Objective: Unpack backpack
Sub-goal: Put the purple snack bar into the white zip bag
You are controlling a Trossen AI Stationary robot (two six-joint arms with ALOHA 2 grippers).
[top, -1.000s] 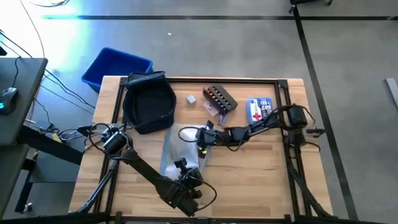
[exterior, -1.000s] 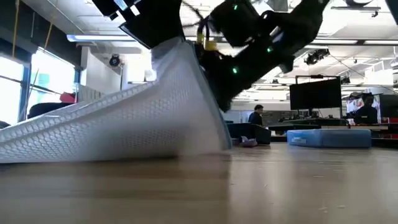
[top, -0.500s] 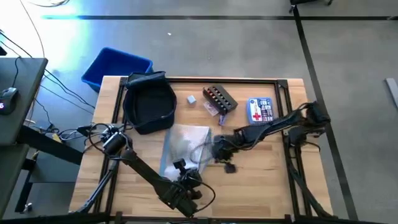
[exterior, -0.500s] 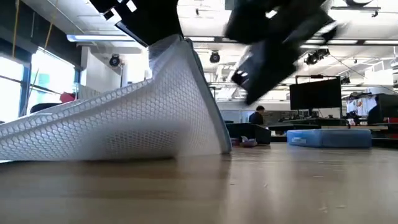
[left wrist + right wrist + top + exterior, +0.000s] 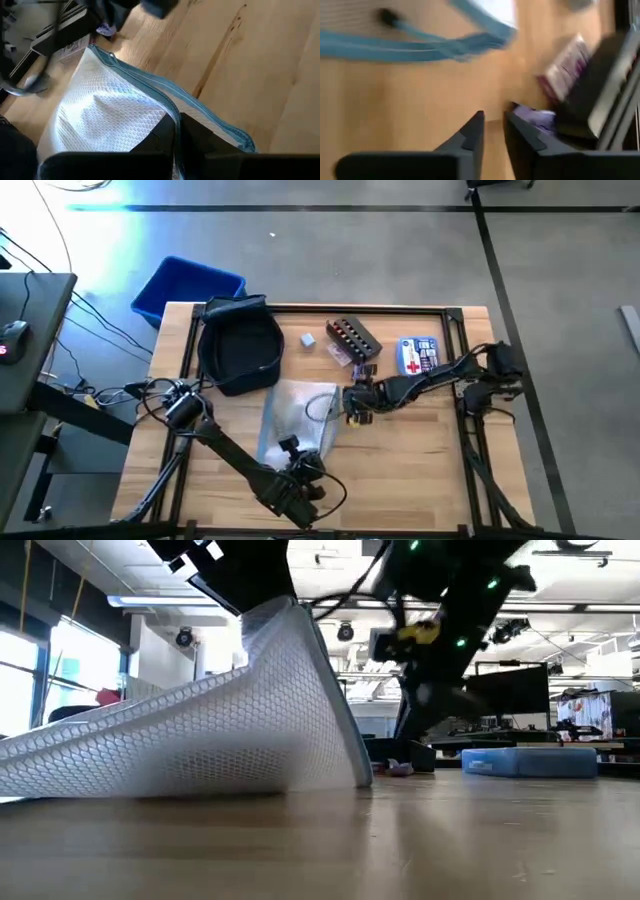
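Note:
The dark navy backpack (image 5: 240, 345) lies on its back at the table's far left, its mouth open upward. A white mesh pouch (image 5: 298, 418) with blue zipper trim lies at mid-table. My left gripper (image 5: 297, 457) is shut on the pouch's near end, also shown in the left wrist view (image 5: 175, 137). My right gripper (image 5: 355, 404) hovers just right of the pouch. Its fingers (image 5: 475, 132) stand a narrow gap apart with only bare wood between them. My left gripper pinches the pouch's blue zipper edge (image 5: 171, 111) between its two fingers, coming from above and from the near side. The held end (image 5: 285, 615) is lifted into a peak. The rest of the pouch (image 5: 150, 755) slopes down and rests on the table.
A blue bin (image 5: 186, 288) stands off the table's far left corner. On the far side lie a small grey cube (image 5: 308, 340), a black box (image 5: 354, 337), a purple packet (image 5: 345, 358) and a blue first-aid case (image 5: 417, 357). Bare wood (image 5: 420, 460) fills the near right.
My right gripper has left the pouch's far right corner. It swung toward the table's right and near side, then came back a little. It now stands beside the pouch's right edge. The pouch stays held up by my left gripper.

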